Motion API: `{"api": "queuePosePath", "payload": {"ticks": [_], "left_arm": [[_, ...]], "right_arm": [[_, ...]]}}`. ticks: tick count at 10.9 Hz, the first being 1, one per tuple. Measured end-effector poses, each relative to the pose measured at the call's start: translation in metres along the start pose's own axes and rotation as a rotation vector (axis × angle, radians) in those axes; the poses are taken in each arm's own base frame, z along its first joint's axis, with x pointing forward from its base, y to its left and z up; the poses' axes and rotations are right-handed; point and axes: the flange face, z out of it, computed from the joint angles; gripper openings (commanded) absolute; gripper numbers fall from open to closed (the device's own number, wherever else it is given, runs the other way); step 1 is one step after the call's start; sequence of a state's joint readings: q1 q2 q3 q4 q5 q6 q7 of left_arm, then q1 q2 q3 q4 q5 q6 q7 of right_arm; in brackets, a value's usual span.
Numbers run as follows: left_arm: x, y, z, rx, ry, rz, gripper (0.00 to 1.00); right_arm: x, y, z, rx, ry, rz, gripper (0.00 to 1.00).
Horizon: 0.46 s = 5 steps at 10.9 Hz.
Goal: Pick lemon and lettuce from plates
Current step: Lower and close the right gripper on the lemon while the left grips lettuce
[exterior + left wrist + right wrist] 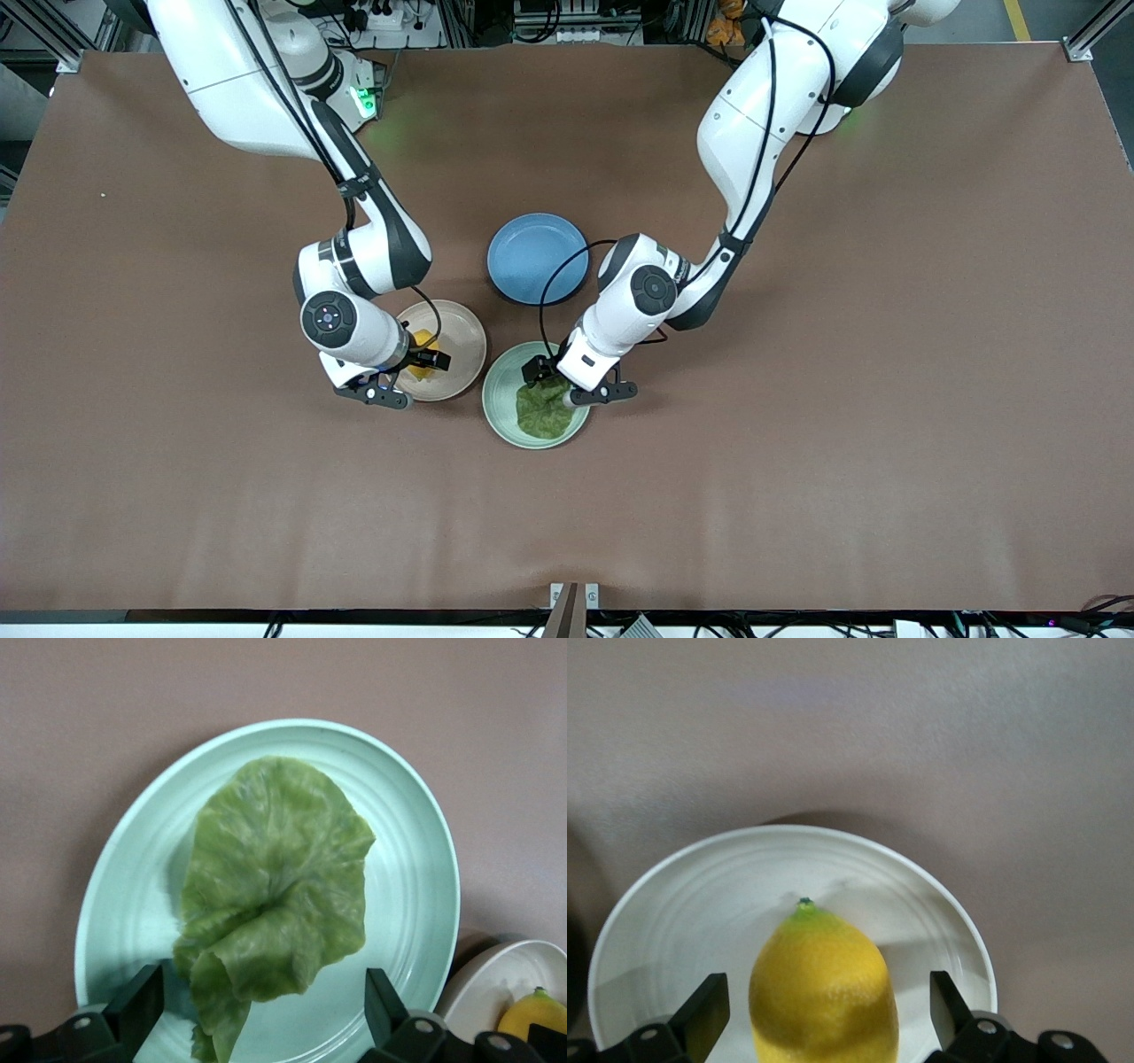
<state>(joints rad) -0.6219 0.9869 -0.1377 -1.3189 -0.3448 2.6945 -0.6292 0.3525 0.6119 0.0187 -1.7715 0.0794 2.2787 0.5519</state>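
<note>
While both arms are lowered over their plates, neither has yet closed on anything. Left gripper (556,383): it sits over the green plate (496,409), fingers spread wide with nothing held. In the left wrist view the lettuce (270,904) lies flat on that plate (407,859), its crumpled stem end reaching in between the two fingertips (142,997) while the broad part of the leaf runs away from the hand. The leaf's long axis therefore points straight out from the gripper, across the line on which the fingers close; the fingers stand clear of it on either side, not touching. Judged from this, a short descent and a squeeze would catch the bunched stem end, which looks the thickest part to grip. Right gripper (416,359): it sits over the beige plate (465,341), fingers likewise wide apart and empty. In the right wrist view the lemon (824,988) rests on its plate (673,904) directly between the fingertips (704,1005), gaps showing on both sides, with its green-tipped end pointing away from the hand. Its long axis also lies across the closing line, so the fingers would meet its narrower flanks; a rounded fruit may roll if one finger touches first. Each arm is plainly nearer its own item. Farther off, between the two arms, a blue plate (537,257) stands bare.
</note>
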Motion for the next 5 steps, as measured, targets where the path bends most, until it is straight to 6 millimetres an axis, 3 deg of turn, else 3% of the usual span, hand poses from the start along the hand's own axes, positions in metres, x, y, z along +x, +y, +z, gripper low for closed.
{"api": "queuePosePath", "payload": {"ticks": [4,5], "left_arm": [[-0.0051,0.0025,0.0044,-0.012,0.014,-0.017,1.00],[-0.0053,0.0026,0.0049,-0.013,0.016,-0.019,0.94]], "right_arm": [[-0.0025,0.0017,0.0026,-0.015,-0.024,0.035,1.00],[-0.0028,0.0020,0.0029,-0.017,-0.027,0.035,1.00]]}}
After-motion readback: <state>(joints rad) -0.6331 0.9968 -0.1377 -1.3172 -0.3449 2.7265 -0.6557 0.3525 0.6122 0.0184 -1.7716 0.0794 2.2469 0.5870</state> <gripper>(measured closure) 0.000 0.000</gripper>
